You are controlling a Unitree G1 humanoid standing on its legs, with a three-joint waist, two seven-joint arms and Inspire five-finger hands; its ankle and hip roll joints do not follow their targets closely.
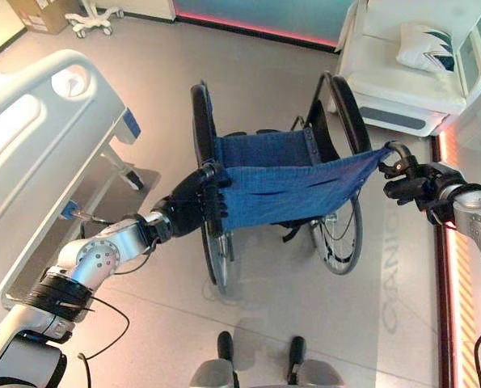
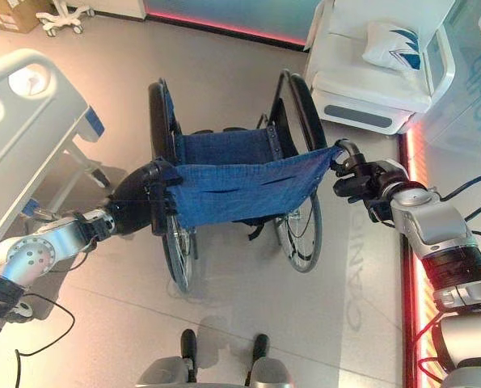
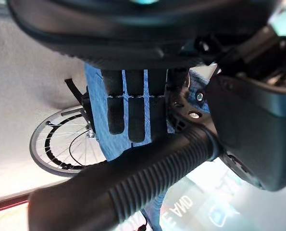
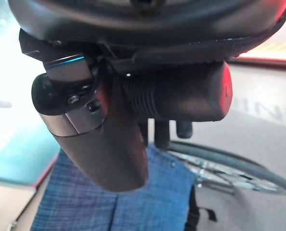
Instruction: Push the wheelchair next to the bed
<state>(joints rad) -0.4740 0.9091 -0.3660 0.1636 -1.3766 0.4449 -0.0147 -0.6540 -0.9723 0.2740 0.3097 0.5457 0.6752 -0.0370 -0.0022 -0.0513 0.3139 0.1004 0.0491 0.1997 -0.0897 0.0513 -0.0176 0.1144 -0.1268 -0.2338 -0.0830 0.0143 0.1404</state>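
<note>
Left eye view: the white hospital bed with moulded plastic side rails point(image 1: 30, 153) takes up the robot's left side, its frame and wheel reaching toward the middle of the pale grey floor point(image 1: 264, 323). Just beside it, apart from it and in the middle of the floor, stands the black-framed wheelchair with blue fabric seat and backrest point(image 1: 280, 182), its back facing the robot and its two large spoked wheels on the floor. Beyond it on the right is a white padded armchair point(image 1: 402, 81) carrying a white cushion with a dark blue pattern point(image 1: 426, 47). At the far left corner sit a brown cardboard box point(image 1: 42, 12) and a white wheeled stand base point(image 1: 94, 20). Pale lettering is set into the floor to the right of the wheelchair, too faint and cut off to read with any certainty, and I leave the print on box and cushion alone. The left hand point(image 1: 200, 202) is just closing its fingers on the wheelchair's ribbed black left push handle point(image 3: 147, 178), as the left wrist view shows from close by. The right hand point(image 2: 361, 179) is closed round the ribbed black right push handle with a red end point(image 4: 181, 98), its thumb wrapped over the handle in the right wrist view.
</note>
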